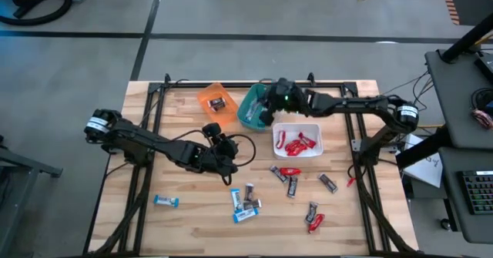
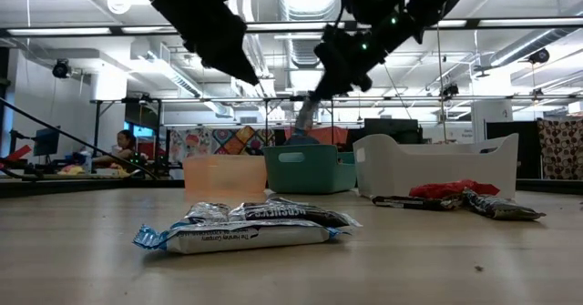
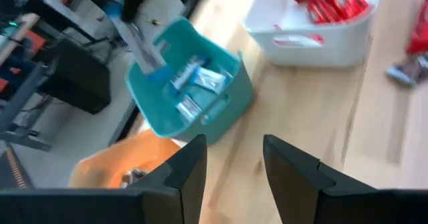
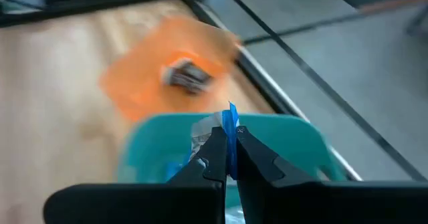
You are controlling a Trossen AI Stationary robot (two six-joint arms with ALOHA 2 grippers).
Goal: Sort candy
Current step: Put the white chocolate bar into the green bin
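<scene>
My right gripper hovers over the teal bin, shut on a blue-and-white candy. The bin holds more blue candies. My left gripper stands open and empty above the table, on the near side of the orange bin, which holds a dark candy. Red candies lie in the white bin. Loose candies rest flat on the table: a blue one, a blue and dark cluster, and dark and red ones. My right gripper pinches the blue-and-white candy between its two fingers. One blue wrapper end sticks out past the fingertips. The fingers slant downward from the table's right side. The candy is lifted clear, above the teal bin's opening.
The three bins stand side by side at the table's far middle. More dark and red candies lie near the front right. A black metal frame runs along the table's sides. Bare wood lies at the near left.
</scene>
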